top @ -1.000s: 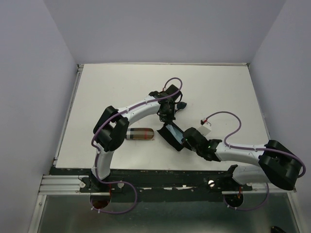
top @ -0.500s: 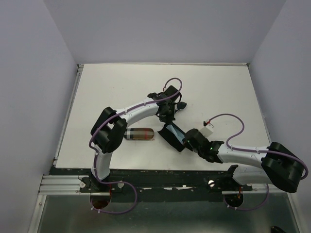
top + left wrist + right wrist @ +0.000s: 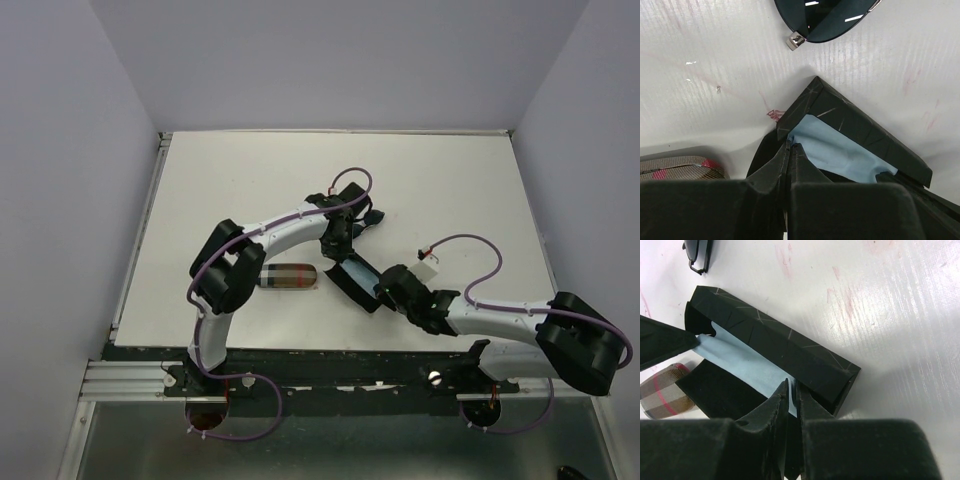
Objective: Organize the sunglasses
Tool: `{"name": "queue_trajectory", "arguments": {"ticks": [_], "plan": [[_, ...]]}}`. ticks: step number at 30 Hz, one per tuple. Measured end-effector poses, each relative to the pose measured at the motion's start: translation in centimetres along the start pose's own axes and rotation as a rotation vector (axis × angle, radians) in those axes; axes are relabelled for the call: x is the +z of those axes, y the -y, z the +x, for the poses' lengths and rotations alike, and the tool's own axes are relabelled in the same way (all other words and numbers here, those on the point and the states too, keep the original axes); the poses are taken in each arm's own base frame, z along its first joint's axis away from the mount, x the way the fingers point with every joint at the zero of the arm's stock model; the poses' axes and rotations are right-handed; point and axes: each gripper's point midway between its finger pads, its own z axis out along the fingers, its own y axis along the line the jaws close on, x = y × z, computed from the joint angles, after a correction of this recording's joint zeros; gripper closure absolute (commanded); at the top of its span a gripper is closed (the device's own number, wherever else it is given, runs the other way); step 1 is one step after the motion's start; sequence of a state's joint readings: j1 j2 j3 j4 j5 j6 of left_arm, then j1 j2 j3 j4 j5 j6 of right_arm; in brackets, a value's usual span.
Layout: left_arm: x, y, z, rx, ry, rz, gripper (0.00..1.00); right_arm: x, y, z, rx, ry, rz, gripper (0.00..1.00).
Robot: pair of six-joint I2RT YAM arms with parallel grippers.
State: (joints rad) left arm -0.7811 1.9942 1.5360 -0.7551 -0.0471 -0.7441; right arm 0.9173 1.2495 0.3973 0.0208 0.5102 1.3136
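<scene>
The black case (image 3: 775, 345) lies open on the tabletop (image 3: 250, 180) with a blue cloth (image 3: 835, 147) inside. At one end of it the left gripper (image 3: 790, 146) is pinched on the cloth's corner. At the other end the right gripper (image 3: 792, 387) shows a thin slit over the cloth; I cannot tell whether it grips. The black sunglasses (image 3: 825, 17) lie just beyond the case, and the plaid case (image 3: 288, 276) lies beside it.

The left gripper (image 3: 336, 250) edges a little toward the table's near edge, closer over the black case (image 3: 352, 284). The right arm (image 3: 500, 318) stays nearly still.
</scene>
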Motion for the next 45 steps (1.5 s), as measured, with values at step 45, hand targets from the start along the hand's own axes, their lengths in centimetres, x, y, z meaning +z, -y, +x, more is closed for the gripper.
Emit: {"name": "queue_trajectory", "arguments": {"ticks": [45], "plan": [[-1.6, -3.8, 4.1, -0.060, 0.005, -0.023, 0.60, 2.7, -1.6, -0.2, -0.365, 0.020, 0.138, 0.79]]}}
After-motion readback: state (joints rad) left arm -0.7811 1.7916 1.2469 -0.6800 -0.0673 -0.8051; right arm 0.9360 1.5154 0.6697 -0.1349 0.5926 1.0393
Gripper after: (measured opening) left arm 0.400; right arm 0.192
